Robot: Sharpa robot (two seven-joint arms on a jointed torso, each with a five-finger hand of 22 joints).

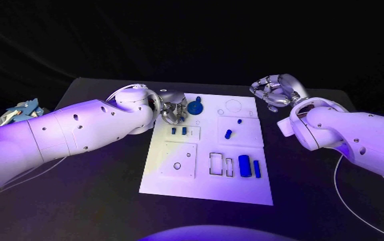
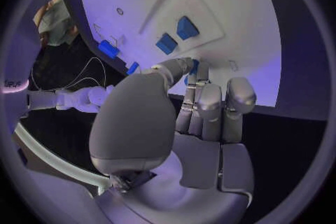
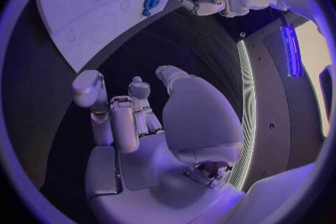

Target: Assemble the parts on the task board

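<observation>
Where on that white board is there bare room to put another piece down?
Free: the task board strip nearest the robot, below the long blue parts. Crowded: the far-left corner, where the left hand hovers beside the round blue part.

The head camera looked down from above the near edge of the black table (image 1: 96, 196), taking in the whole white rectangular task board (image 1: 206, 180) and both arms. The left wrist camera sat close behind the silver left hand (image 2: 175, 123), facing the board's surface at short range. The right wrist camera sat behind the silver right hand (image 3: 150, 123), facing across the table. All three views shared the board; the right wrist view also caught the left hand.
</observation>
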